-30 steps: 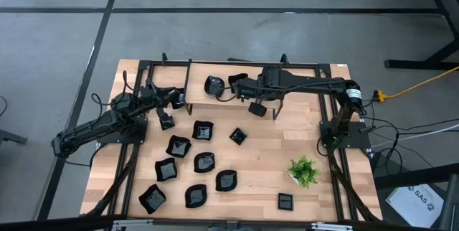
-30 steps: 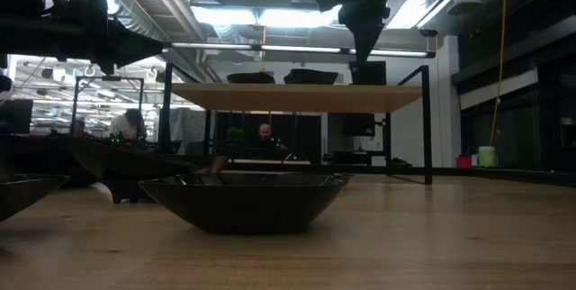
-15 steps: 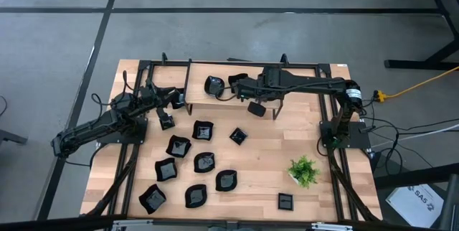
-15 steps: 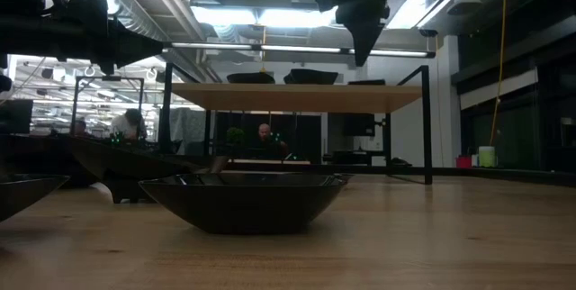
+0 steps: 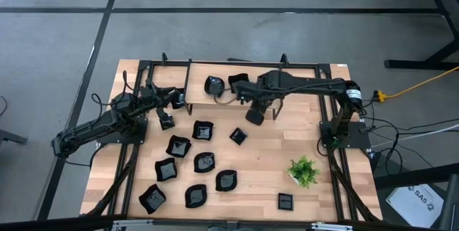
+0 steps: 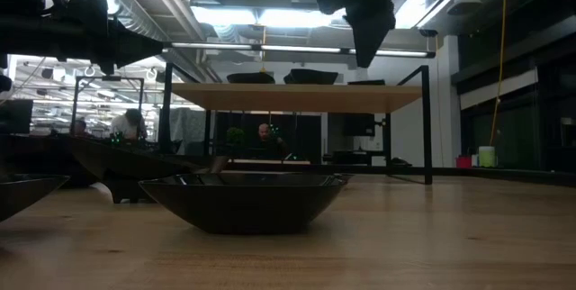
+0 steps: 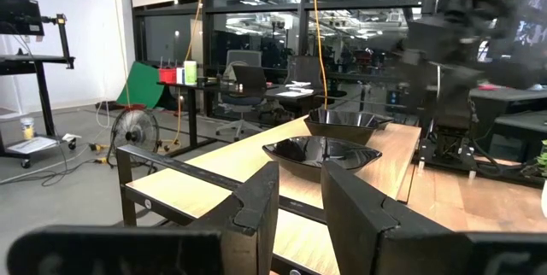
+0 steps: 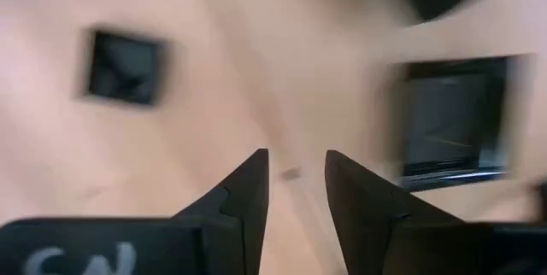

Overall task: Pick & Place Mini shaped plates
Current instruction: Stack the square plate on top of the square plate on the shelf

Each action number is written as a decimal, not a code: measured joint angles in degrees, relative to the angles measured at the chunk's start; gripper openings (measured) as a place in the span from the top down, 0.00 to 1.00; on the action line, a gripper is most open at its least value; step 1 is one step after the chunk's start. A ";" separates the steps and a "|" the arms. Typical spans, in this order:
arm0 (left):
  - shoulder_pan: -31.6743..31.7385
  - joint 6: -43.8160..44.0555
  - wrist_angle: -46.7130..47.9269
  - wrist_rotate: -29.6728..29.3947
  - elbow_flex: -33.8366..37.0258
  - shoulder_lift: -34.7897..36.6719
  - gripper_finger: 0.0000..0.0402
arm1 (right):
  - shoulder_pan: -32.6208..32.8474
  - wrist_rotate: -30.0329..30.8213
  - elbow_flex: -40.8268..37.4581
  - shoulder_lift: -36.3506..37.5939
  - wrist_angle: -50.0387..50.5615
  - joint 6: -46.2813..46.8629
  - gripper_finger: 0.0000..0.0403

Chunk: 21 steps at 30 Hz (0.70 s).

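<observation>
Hovering right gripper (image 5: 254, 115) near shelf plates (image 5: 214, 85), jaws parted

We see glossy black plates (image 5: 204, 162) on a pale wood bench (image 5: 265, 166) with plank lines. The plant (image 5: 303, 170) is bright green. Both arms (image 5: 301, 84) are dark, near black. The floor (image 5: 57, 37) is grey with dark stripes, and a yellow cable (image 5: 423, 82) crosses it.
</observation>
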<state>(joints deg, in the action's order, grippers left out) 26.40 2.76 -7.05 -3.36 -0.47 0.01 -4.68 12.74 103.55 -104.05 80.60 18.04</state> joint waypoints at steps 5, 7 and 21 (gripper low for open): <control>0.01 -0.04 0.00 0.01 0.00 0.00 0.79 | 4.08 -3.36 0.00 -0.02 1.59 -0.41 0.71; 0.01 0.01 0.00 -0.01 0.01 -0.01 0.79 | 6.00 -3.33 0.00 -0.02 3.10 -0.44 0.71; 0.01 0.00 0.00 0.01 0.00 -0.02 0.79 | 21.04 -1.26 0.00 -0.02 3.84 -2.31 0.71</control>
<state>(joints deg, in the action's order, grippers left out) 26.41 2.76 -7.05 -3.36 -0.47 -0.01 16.35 11.49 103.55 -104.07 84.44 15.74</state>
